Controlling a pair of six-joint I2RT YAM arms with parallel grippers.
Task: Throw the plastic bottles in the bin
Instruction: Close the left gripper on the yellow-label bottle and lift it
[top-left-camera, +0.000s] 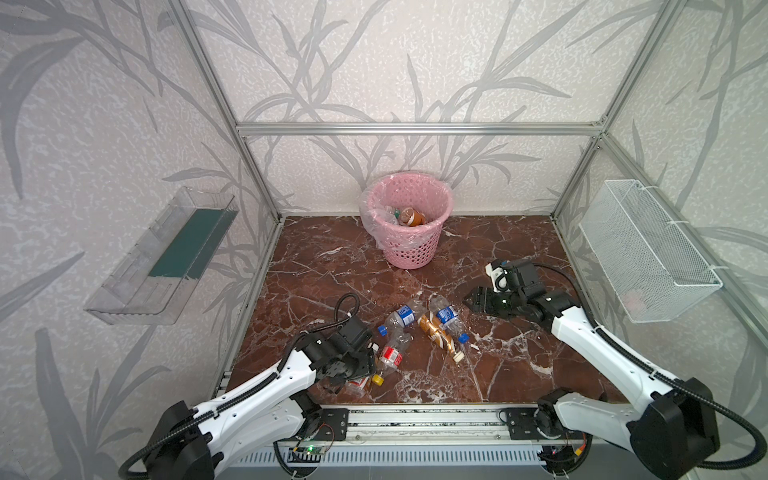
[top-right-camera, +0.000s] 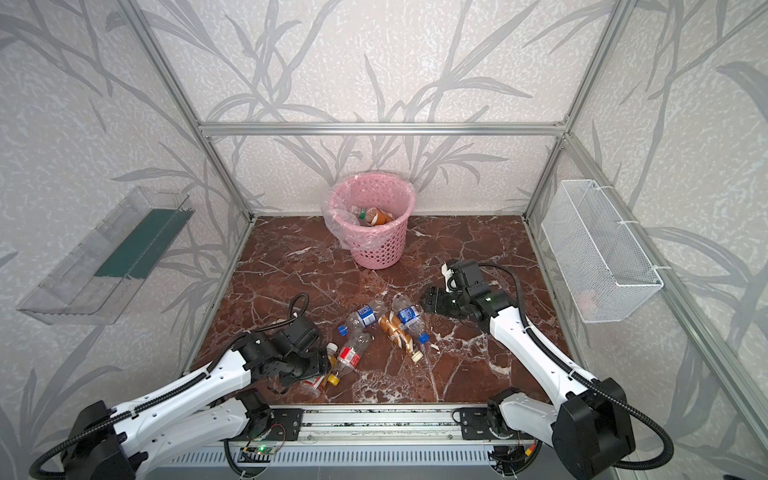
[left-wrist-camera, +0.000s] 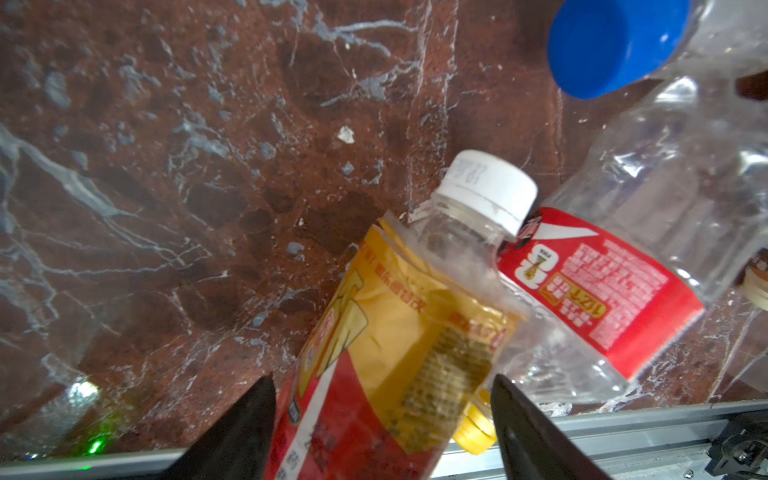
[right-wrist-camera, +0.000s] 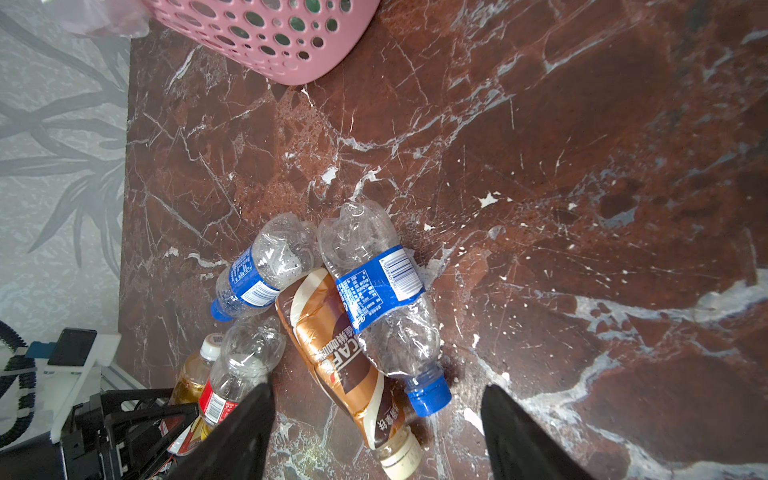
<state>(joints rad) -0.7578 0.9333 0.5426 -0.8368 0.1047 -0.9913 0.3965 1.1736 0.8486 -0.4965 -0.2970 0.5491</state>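
Several plastic bottles lie near the front of the marble table. My left gripper (left-wrist-camera: 381, 377) is open and straddles a yellow-and-red labelled bottle (left-wrist-camera: 395, 332) with a white cap. One finger touches the bottle and a small gap shows at the other. Beside it lies a clear red-labelled bottle (top-left-camera: 390, 353) with a yellow cap. Two clear blue-labelled bottles (top-left-camera: 446, 316) (top-left-camera: 401, 318) flank a brown wrapped bottle (top-left-camera: 436, 332). My right gripper (top-left-camera: 469, 301) hovers open and empty to their right, with the brown bottle (right-wrist-camera: 332, 345) showing between its jaws. The pink bin (top-left-camera: 446, 199) stands at the back and holds several bottles.
A clear acrylic tray (top-left-camera: 162, 257) hangs on the left wall. A white wire basket (top-left-camera: 648, 253) hangs on the right wall. An aluminium rail (top-left-camera: 415, 419) runs along the table's front edge. Metal frame posts stand at the back corners.
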